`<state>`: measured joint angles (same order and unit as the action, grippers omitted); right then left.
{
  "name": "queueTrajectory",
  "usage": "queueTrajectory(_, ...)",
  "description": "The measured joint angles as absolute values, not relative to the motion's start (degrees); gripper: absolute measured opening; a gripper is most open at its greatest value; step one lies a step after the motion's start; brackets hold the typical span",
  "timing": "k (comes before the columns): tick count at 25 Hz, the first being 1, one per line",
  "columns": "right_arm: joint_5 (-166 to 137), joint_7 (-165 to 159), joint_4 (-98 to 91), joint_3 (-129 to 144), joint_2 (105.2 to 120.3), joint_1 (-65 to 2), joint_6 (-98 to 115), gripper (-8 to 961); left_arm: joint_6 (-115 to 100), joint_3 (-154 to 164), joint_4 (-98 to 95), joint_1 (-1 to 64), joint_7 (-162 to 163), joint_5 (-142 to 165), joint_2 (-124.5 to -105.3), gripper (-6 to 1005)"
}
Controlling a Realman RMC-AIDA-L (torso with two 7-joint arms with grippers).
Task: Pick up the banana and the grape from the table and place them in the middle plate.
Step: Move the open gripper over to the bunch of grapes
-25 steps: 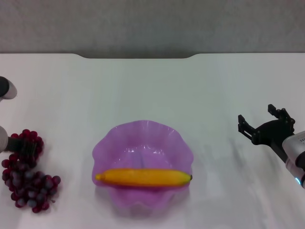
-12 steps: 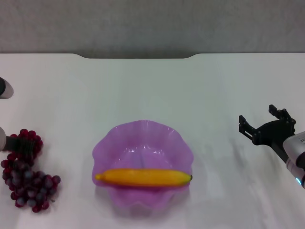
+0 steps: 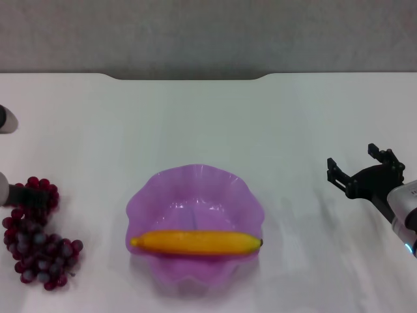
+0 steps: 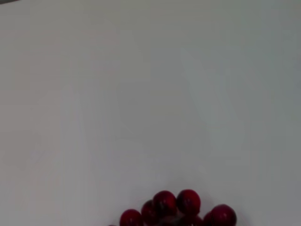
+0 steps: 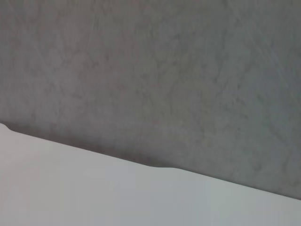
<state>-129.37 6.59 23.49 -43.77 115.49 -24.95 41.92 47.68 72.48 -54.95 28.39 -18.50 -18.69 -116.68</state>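
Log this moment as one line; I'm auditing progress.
banana: in purple dish | grapes: on table, left claw at bunch | right claw: open, empty, right of dish

Bare white tabletop open around translucent purple scalloped dish; yellow curved banana spans dish near side, far half free.

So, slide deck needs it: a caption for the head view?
Banana in purple dish; grapes on table; right end effector open.

Yellow-orange banana, translucent purple middle plate, dark red-purple grape, white table
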Motion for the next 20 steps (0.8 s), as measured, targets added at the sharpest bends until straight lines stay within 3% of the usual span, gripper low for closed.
queueTrajectory(10, -129.37, 6.59, 23.46, -43.77, 115.49, -24.85, 41.92, 905, 49.65, 72.34, -66.14, 22.88, -19.35, -22.1, -116.38, 160)
queueTrajectory(20, -129.37, 6.59, 23.38, -43.77, 115.49, -24.67, 41.92, 905, 51.63, 70.47, -73.45, 18.87, -25.18, -30.78, -116.31, 88)
